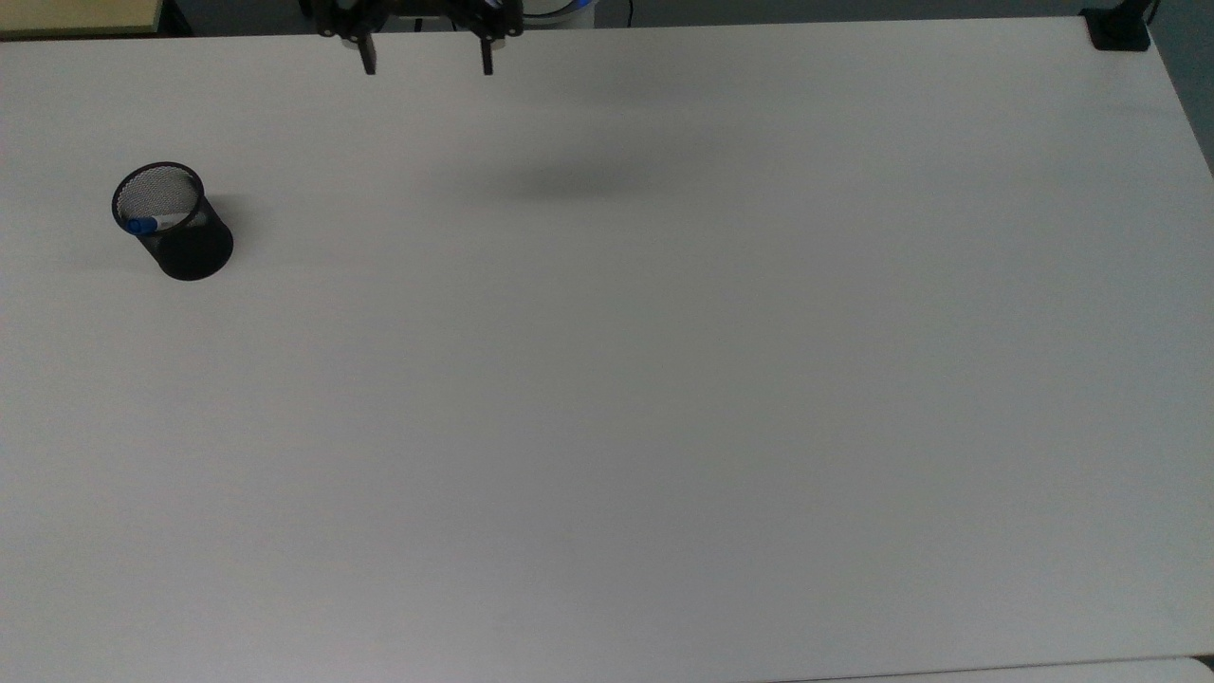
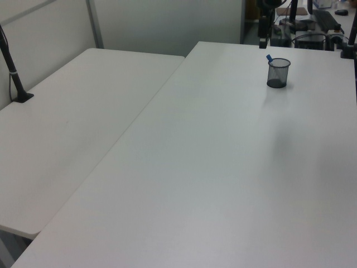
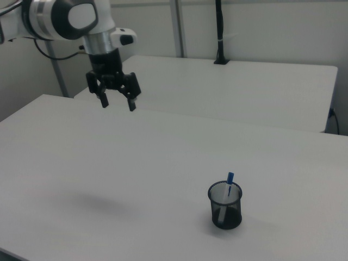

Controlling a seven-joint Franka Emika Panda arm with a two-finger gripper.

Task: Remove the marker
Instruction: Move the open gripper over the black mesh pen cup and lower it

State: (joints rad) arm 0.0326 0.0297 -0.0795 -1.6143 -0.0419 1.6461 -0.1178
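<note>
The approach step is in hand: the black two-finger gripper [image 3: 116, 103], jaws wide and empty, must travel above the white blue-capped marker [image 3: 228, 190] standing in the black mesh cup [image 1: 174, 222] near the white table's [image 1: 664, 379] edge.

The arm [image 3: 65, 19] has smooth white rounded shells with a dark band at the joint and a short white piece on the wrist. Below it sits a black gripper [image 3: 117, 103] with angular black parts and two thin black fingers [image 3: 131, 105]
</note>
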